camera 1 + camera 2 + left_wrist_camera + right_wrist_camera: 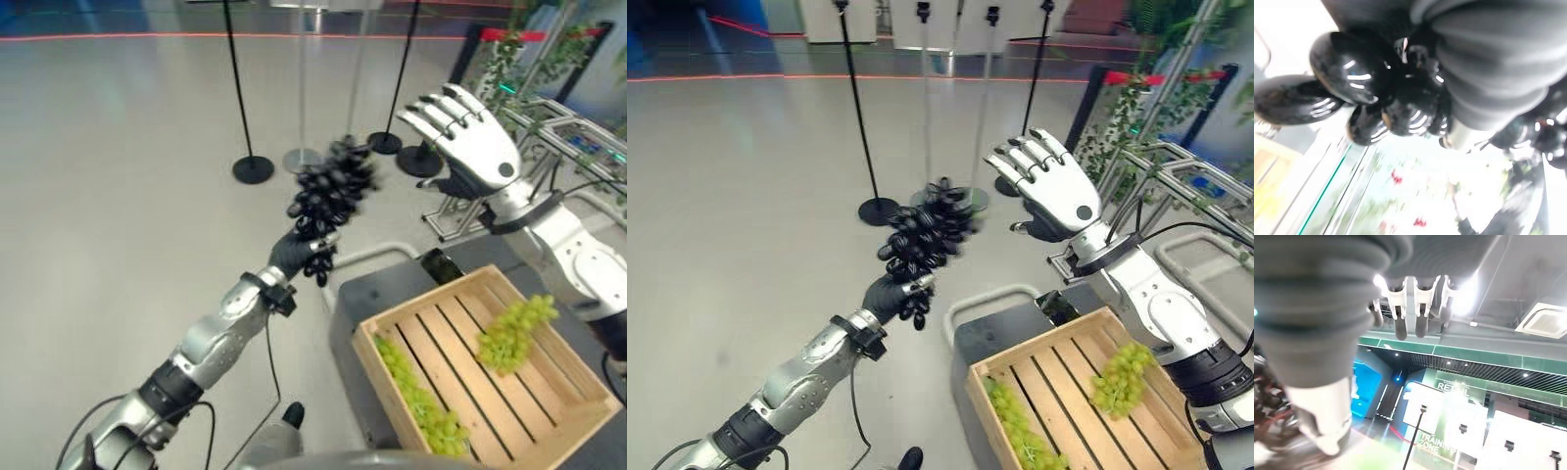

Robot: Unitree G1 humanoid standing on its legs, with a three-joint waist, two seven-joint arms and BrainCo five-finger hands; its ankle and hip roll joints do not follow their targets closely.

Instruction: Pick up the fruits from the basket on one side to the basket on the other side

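Black glossy grapes, a full bunch [331, 191], sit up in the air well off to the left of the crate, out over bare grey floor [118, 147] — I have them in my left hand [299, 250], whose dark-tipped fingers are curled round the lower part of the cluster while most of it stands above the grip and a few berries hang below. In the left wrist view the shiny berries [1352, 63] press right against the ribbed cover, so I judge the hold to be snug. Holding it from beneath like that keeps the weight resting on the hand rather than dangling.

My right hand [1048, 176] is raised beside the bunch, apart from it, fingers straight and spread, empty. I read that as a hand kept clear or readied to receive, though I cannot tell which.

Below and to the right lies the slatted pale wooden crate [382, 323] on a dark grey stand [358, 294]. Two bunches of green grapes are in it — one [514, 333] on the slats toward the far side, one [421, 401] along the near wall.

Behind stand black poles on round bases [245, 117].
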